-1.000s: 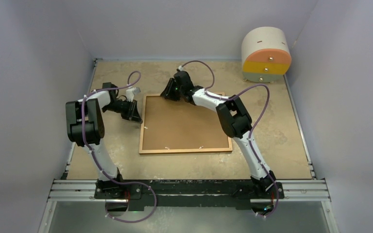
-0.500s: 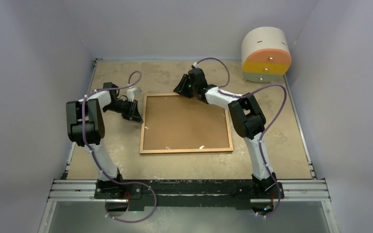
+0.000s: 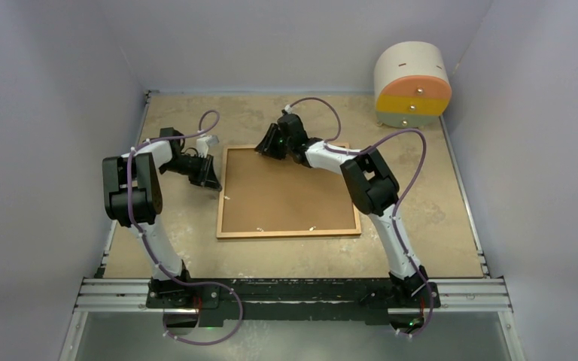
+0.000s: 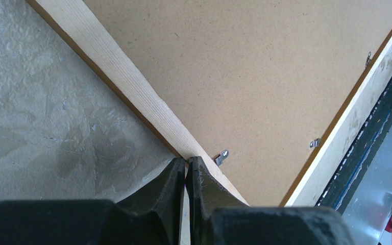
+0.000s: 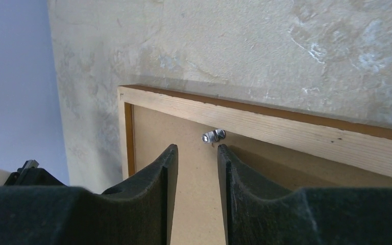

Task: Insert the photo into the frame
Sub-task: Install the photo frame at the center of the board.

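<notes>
A large, thin-edged, orange-brown wooden picture frame lies flat, face down, in the middle of the mottled beige worktop, with its plain brown backing board turned up. The left gripper sits low at the frame's left rail. In the left wrist view its jaws are pressed together with only a sliver between them, and their tips rest at the pale wood of the rail, just beside a small metal retaining tab. The right gripper reaches to the far rail near the far-left corner. In the right wrist view its jaws stand apart with nothing between them, poised just short of another small metal tab at the rail's inner edge. A round cream cabinet with orange and yellow drawers stands well apart at the far right corner.
</notes>
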Controlling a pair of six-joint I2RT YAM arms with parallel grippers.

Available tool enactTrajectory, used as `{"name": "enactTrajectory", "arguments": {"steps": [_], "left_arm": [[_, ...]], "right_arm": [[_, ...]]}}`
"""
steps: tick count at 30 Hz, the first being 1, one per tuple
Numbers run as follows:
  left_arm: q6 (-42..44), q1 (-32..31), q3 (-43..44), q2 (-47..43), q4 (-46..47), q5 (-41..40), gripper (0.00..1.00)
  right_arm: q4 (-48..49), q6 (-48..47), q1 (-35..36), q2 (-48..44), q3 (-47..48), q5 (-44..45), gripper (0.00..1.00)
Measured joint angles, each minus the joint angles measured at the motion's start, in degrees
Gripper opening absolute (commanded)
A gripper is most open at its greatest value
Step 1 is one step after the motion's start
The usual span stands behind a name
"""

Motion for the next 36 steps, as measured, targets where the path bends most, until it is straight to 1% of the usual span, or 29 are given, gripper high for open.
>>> {"name": "enactTrajectory", "arguments": {"steps": [9, 20, 26, 36], "left_arm": [[0.0, 0.0, 0.0, 0.0, 0.0, 0.0, 0.09], [0.5, 0.0, 0.0, 0.0, 0.0, 0.2, 0.09], [0.6, 0.0, 0.0, 0.0, -0.1, 0.3, 0.09], [0.9, 0.0, -0.3, 0.0, 0.1, 0.8, 0.09]], "right_arm": [[-0.1, 2.3, 0.1, 1.6, 2.2, 0.1, 0.35], [0.2, 4.5, 0.2, 1.9, 2.3, 1.2, 0.33], [0.8, 7.8, 0.1, 2.2, 2.1, 0.5, 0.32], [6.7, 16.1, 0.0, 2.3, -1.2, 0.7, 0.32]]}}
